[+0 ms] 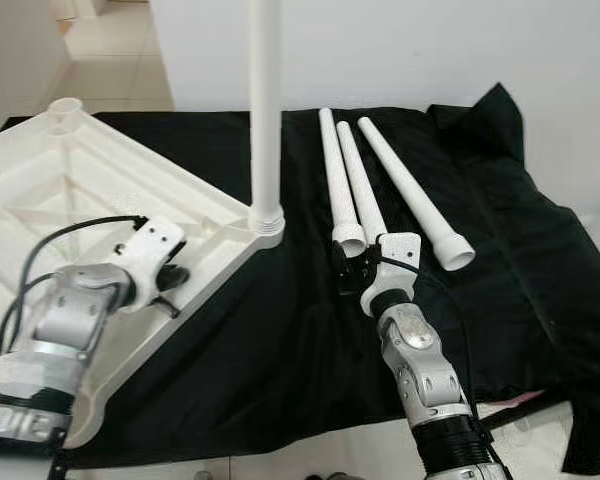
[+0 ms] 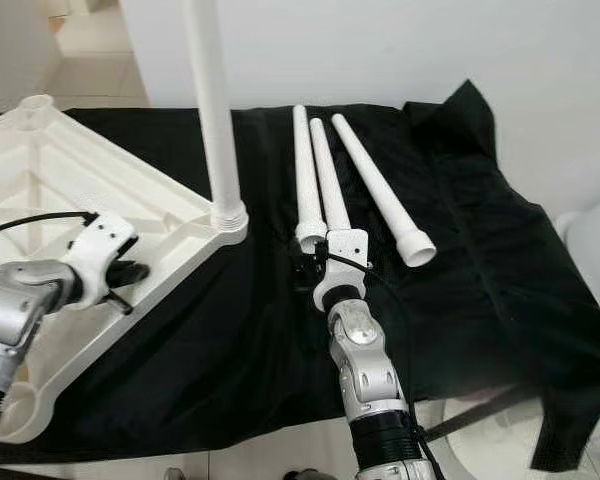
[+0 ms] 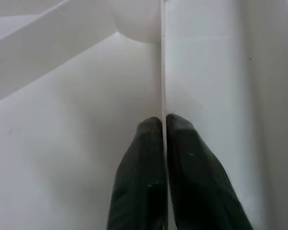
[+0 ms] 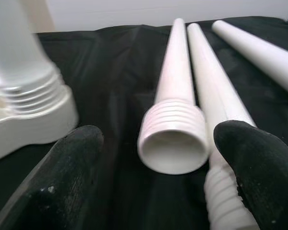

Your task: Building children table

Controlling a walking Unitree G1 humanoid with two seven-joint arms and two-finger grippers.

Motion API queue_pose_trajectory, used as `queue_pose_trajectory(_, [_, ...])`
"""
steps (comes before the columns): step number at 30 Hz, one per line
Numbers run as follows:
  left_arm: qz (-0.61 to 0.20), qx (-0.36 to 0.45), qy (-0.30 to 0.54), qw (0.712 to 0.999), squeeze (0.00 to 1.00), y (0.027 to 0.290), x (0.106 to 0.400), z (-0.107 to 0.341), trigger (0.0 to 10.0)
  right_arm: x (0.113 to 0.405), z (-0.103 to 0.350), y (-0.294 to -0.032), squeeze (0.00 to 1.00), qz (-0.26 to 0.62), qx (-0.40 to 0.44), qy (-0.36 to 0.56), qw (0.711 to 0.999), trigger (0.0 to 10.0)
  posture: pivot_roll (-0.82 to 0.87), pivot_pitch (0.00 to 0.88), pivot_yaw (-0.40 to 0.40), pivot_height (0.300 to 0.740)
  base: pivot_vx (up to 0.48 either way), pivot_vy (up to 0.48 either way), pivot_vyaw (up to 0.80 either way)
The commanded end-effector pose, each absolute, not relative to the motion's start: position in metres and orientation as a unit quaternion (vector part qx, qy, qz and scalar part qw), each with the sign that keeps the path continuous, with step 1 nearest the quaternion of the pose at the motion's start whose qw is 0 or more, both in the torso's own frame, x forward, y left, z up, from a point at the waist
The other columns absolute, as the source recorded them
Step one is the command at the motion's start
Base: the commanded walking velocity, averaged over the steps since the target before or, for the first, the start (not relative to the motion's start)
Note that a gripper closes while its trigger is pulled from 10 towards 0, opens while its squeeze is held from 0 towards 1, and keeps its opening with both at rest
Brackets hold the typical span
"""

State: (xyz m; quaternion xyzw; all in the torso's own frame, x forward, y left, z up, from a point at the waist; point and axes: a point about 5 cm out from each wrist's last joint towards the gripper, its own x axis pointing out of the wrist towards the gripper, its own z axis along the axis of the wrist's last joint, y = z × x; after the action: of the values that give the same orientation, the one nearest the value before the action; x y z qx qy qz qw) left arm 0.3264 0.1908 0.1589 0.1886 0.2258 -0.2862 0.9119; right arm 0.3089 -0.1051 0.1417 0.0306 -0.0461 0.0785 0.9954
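The white table top (image 1: pixel 70 190) lies upside down at the left on a black cloth (image 1: pixel 280 330). One white leg (image 1: pixel 266 110) stands upright, screwed into its near right corner socket (image 1: pixel 267 222). Three loose legs lie on the cloth: left (image 1: pixel 335 180), middle (image 1: pixel 360 180), right (image 1: pixel 410 190). My left gripper (image 1: pixel 175 285) is shut on a thin rib (image 3: pixel 162 57) of the table top, one finger on each side. My right gripper (image 4: pixel 163 143) is open at the threaded end of the left loose leg (image 4: pixel 175 96), which lies between its fingers (image 4: pixel 72 163) untouched.
A white wall rises behind the cloth. Tiled floor shows at the far left (image 1: pixel 100 60). The cloth hangs in folds at the right (image 1: pixel 540 280), and a pale rounded object (image 2: pixel 590 250) sits beyond its right edge.
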Motion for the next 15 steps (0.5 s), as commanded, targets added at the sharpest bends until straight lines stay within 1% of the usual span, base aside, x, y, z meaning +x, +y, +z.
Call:
queue_pose_trajectory(1, [-0.265, 0.176, 0.201, 0.926, 1.0, 0.183, 0.331, 0.163, 10.0, 0.308, 0.137, -0.107, 0.0, 0.074, 0.027, -0.04, 0.996, 10.0, -0.05, 0.09, -0.023, 0.74, 0.0, 0.0, 0.0])
queue_pose_trajectory(4, [-0.267, 0.164, 0.197, 0.929, 1.0, 0.179, 0.332, 0.164, 10.0, 0.307, 0.137, -0.107, 0.0, 0.075, 0.025, -0.044, 0.996, 10.0, -0.05, 0.09, -0.023, 0.74, 0.0, 0.0, 0.0])
queue_pose_trajectory(6, [-0.269, 0.174, 0.182, 0.929, 1.0, 0.176, 0.334, 0.167, 10.0, 0.306, 0.138, -0.107, 0.0, 0.075, 0.026, -0.049, 0.996, 10.0, -0.05, 0.093, -0.017, 0.74, 0.0, 0.0, 0.0])
queue_pose_trajectory(7, [-0.274, 0.182, 0.168, 0.929, 0.93, 0.173, 0.336, 0.17, 10.0, 0.305, 0.14, -0.106, 0.0, 0.075, 0.027, -0.055, 0.995, 10.0, -0.05, 0.095, -0.017, 0.74, 0.0, 0.0, 0.0])
queue_pose_trajectory(8, [-0.279, 0.182, 0.158, 0.93, 0.07, 0.17, 0.337, 0.173, 10.0, 0.305, 0.14, -0.106, 0.0, 0.075, 0.027, -0.059, 0.995, 10.0, -0.05, 0.095, -0.017, 0.74, 0.0, 0.0, 0.0])
queue_pose_trajectory(9, [-0.282, 0.182, 0.153, 0.93, 0.07, 0.169, 0.337, 0.174, 10.0, 0.304, 0.141, -0.106, 0.0, 0.075, 0.028, -0.061, 0.995, 10.0, -0.05, 0.095, -0.017, 0.74, 0.0, 0.0, 0.0])
queue_pose_trajectory(10, [-0.287, 0.179, 0.141, 0.931, 0.0, 0.167, 0.337, 0.178, 10.0, 0.304, 0.141, -0.106, 0.0, 0.074, 0.028, -0.063, 0.995, 10.0, -0.06, 0.096, -0.018, 0.74, 0.0, 0.0, 0.0])
queue_pose_trajectory(15, [-0.302, 0.157, 0.117, 0.933, 0.0, 0.166, 0.336, 0.185, 10.0, 0.304, 0.143, -0.106, 0.0, 0.073, 0.027, -0.07, 0.994, 10.0, -0.06, 0.098, -0.017, 0.74, 0.0, 0.0, 0.0])
